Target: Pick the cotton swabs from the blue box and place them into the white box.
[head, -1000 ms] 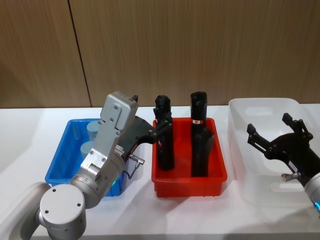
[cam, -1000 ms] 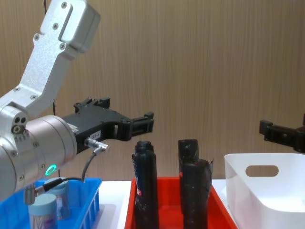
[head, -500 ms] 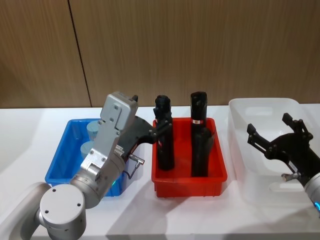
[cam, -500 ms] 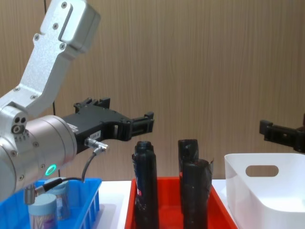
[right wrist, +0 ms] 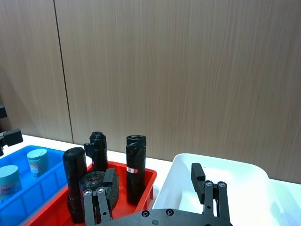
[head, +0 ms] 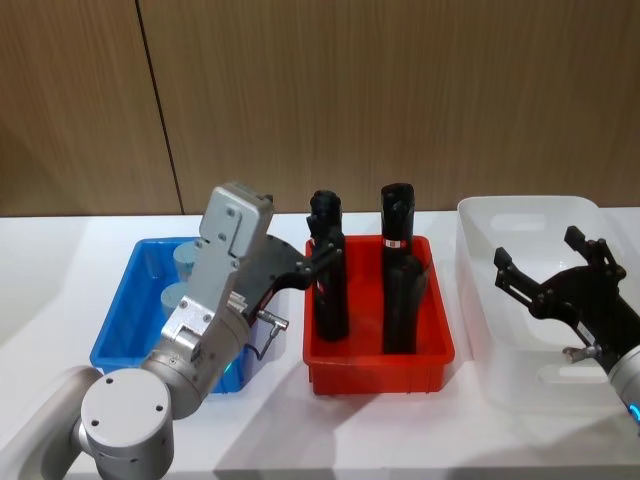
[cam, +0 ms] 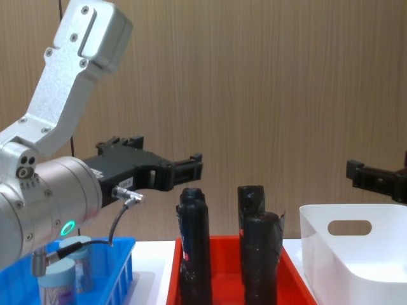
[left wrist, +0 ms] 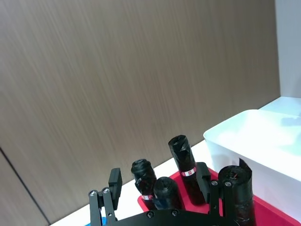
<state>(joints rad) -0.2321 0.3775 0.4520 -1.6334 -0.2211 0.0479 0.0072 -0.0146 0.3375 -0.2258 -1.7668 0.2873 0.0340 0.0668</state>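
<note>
Two cotton swabs tubs (head: 186, 259) (cam: 56, 280) with pale blue lids stand in the blue box (head: 113, 322) on the left. My left gripper (head: 321, 252) (cam: 191, 168) hangs open and empty in the air, above the blue box's right side, its tips reaching towards the black bottles. The white box (head: 520, 213) (cam: 317, 238) stands at the right. My right gripper (head: 541, 256) hovers over the white box, open, with nothing between its fingers. The right wrist view shows the cotton swabs (right wrist: 36, 160) far off in the blue box (right wrist: 29, 198).
A red crate (head: 380, 366) stands between the two boxes and holds several tall black wrapped bottles (head: 328, 272). The bottles rise well above the crate's rim, close to the left gripper's tips. A wood-panelled wall closes the back of the white table.
My left gripper has dipped slightly and drawn back a little to the left. The right arm and the tubs have not moved.
</note>
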